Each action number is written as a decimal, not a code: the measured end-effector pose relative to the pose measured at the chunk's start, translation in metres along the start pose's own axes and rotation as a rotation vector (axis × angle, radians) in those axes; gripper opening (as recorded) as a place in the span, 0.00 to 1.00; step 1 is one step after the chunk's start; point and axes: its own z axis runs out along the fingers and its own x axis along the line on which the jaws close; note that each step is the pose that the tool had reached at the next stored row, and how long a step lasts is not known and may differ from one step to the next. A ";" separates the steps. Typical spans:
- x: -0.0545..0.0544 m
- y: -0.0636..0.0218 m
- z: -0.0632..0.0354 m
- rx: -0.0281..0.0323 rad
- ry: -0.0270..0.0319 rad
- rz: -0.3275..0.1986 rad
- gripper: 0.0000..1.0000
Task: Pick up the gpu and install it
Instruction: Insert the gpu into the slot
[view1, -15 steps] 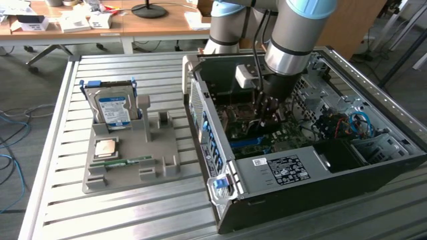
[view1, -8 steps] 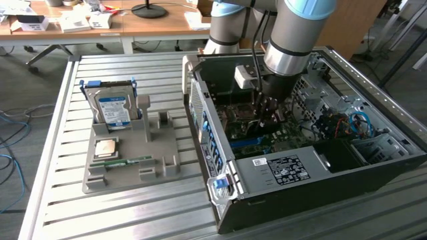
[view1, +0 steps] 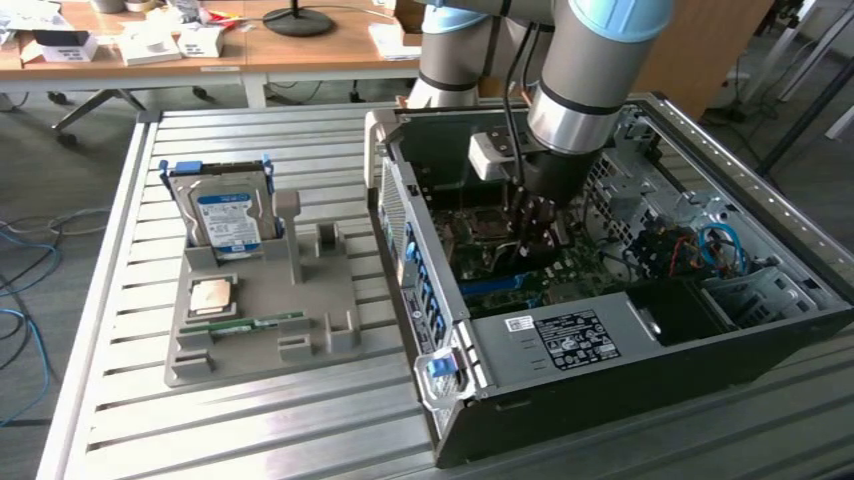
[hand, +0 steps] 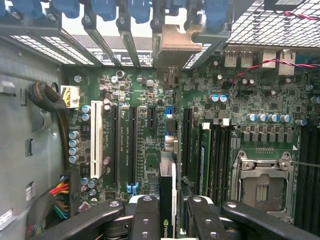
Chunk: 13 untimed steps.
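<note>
Arm: the big silver-and-blue arm (view1: 587, 70) reaches straight down into the open computer case (view1: 601, 400), with the gripper (view1: 541, 225) deep inside, over the board.
Fingers: in the wrist view the black fingers (hand: 146, 212) are pinching the gpu (hand: 166, 200) from both flat sides. It is a firm clamp, one finger on each face.
Gpu: held edge-on in the fingers, a thin dark card with a pale strip along one side and a green-and-white logo near the grip. It stands upright inside the case, pointing at the motherboard (hand: 150, 130).
Line-up: the card sits between the pair of long black slots (hand: 125, 145) and the bank of memory slots (hand: 215, 155). Whether its far edge touches the board cannot be told.
Board neighbours: a white slot (hand: 96, 145) runs beside the black pair, and the metal processor socket (hand: 262, 182) lies beyond the memory slots.
Case: it lies on its side with the lid off, its blue latches (hand: 105, 10) lined up along the rear wall.
Holder: the grey tray (view1: 260, 350) sits to the exterior view's left of the case, apart from it.
On the holder: the blue-labelled hard drive (view1: 227, 220) stands upright. A square processor chip (view1: 214, 295) lies flat, with a green memory stick (view1: 247, 323) just beside it.
Desk: the slatted metal desk (view1: 267, 430) carries both case and tray.
</note>
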 end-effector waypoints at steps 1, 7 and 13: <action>0.000 0.0003 0.0000 0.0001 0.0000 0.000 0.26; 0.000 0.0021 0.0003 -0.0001 0.0002 0.000 0.26; 0.000 0.0027 0.0006 0.0000 0.0001 0.000 0.26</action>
